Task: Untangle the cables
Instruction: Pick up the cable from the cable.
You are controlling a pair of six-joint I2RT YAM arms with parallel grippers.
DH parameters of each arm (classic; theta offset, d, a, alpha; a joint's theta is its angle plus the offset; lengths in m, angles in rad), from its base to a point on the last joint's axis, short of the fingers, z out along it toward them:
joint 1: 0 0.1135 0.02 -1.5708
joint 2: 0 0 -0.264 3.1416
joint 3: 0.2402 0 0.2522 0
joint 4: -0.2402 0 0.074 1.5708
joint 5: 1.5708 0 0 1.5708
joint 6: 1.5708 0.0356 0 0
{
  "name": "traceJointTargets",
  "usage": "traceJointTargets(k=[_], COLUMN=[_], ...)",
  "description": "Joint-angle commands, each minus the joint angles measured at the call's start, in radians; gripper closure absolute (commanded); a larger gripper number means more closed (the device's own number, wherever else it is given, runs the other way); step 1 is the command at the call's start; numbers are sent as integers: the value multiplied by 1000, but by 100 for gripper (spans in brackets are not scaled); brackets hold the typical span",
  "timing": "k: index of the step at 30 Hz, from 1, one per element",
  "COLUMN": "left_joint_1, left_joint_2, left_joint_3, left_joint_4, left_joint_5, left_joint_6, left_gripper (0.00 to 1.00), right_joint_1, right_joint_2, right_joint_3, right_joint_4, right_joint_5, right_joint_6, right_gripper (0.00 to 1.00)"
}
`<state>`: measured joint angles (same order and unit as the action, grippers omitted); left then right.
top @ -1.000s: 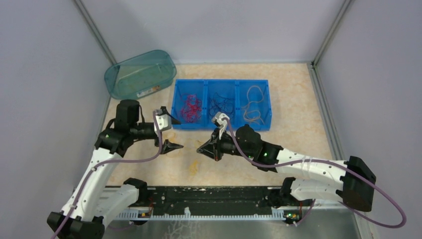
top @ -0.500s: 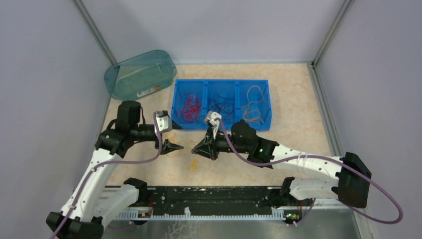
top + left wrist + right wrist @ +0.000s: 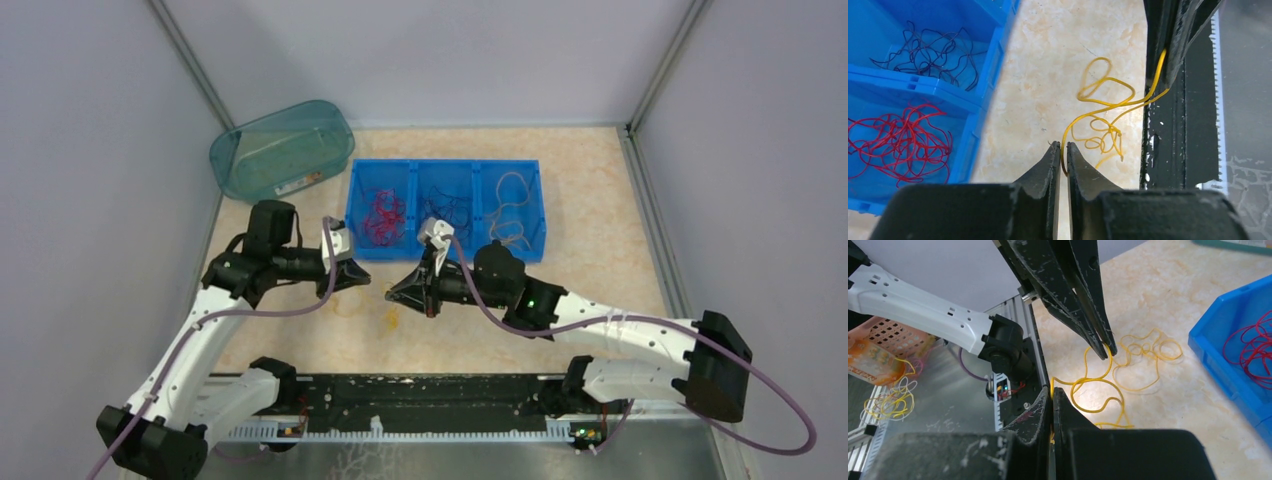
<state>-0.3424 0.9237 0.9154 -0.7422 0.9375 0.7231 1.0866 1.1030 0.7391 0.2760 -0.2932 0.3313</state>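
- Since untangling needs a two-sided pull, L gripper (image 3: 1063, 150) pinches yellow cable (image 3: 1100, 108), jaws nearly closed.
- R gripper (image 3: 1052, 394) clamps same cable tight as anchor.

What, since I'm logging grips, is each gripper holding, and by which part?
Both pinch the yellow cable: left gripper on a strand at one side of its loops, right gripper at the other side.

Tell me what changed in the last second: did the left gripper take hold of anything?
The left gripper edged right and closed from wide open onto the yellow cable. The right gripper edged left, still shut on the same cable. The blue bin and the teal tub stayed put.
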Motion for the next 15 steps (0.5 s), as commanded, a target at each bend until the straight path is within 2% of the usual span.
traceJointTargets(k=[1,2,3,13,15], left_joint_1=[-10,-10,-10,-14,-14], left_joint_2=[16,17,18,0,-16], left_joint_3=[36,47,65,334,358], left_joint_4=[5,19,39,167,190], left_joint_5=[-9,-25,-46,-184,-187], left_joint_6=[-23,-24,-23,117,151], left_gripper=[94,99,100,100,100], right_joint_1=[12,12,12,11,10], right_joint_2=[-51,-58,-67,-109,-108], right_joint_3=[-31,-45,-61,-206,-213], right_joint_4=[114,124,138,245,252], right_joint_5=[26,33,40,99,105], right_joint_6=[-9,-5,0,81,86], right_gripper=[100,100,100,100,95])
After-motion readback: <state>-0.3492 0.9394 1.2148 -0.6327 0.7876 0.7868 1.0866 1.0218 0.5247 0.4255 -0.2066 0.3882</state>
